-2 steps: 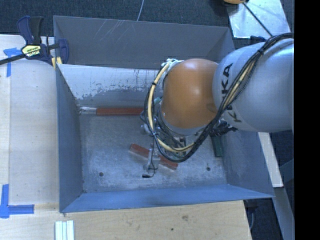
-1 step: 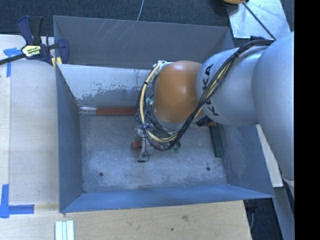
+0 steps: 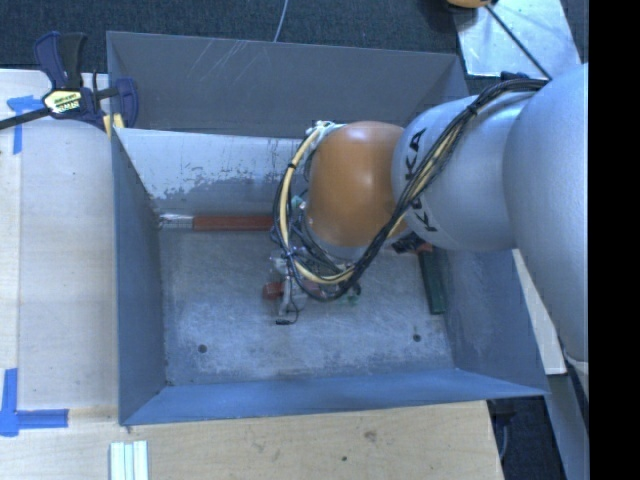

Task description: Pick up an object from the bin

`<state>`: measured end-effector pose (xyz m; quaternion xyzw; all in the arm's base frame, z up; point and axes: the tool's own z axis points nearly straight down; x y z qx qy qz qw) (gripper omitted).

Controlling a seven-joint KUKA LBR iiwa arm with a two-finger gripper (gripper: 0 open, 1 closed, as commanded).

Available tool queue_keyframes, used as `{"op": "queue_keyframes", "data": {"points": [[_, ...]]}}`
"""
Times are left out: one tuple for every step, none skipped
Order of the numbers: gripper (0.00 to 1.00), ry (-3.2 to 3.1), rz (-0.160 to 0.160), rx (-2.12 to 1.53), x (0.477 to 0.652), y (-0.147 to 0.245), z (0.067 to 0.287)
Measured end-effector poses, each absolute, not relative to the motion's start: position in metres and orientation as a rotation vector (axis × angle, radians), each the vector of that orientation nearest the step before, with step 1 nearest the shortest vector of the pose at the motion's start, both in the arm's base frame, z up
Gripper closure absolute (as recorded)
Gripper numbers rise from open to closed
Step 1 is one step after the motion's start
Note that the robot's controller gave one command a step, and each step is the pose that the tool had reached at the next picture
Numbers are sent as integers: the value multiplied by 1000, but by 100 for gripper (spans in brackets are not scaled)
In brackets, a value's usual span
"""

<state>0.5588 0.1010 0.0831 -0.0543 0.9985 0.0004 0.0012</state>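
Camera view has my pincer (image 3: 287, 306) low over the middle of the bin (image 3: 140, 298) floor, just beside a small red thing (image 3: 272, 290). Wide or narrow, I cannot tell. I judge this is the descent step. Next I should centre on the red piece, then close.

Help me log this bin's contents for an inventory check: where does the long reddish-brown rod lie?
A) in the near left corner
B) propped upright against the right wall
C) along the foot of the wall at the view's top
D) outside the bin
C: the reddish-brown rod lies flat along the foot of the top wall of the bin, left of the orange wrist cover and apart from the gripper.
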Motion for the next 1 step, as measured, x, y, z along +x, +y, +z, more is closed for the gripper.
{"op": "queue_keyframes", "data": {"points": [[100,3135,1,-147,582,64,197]]}}
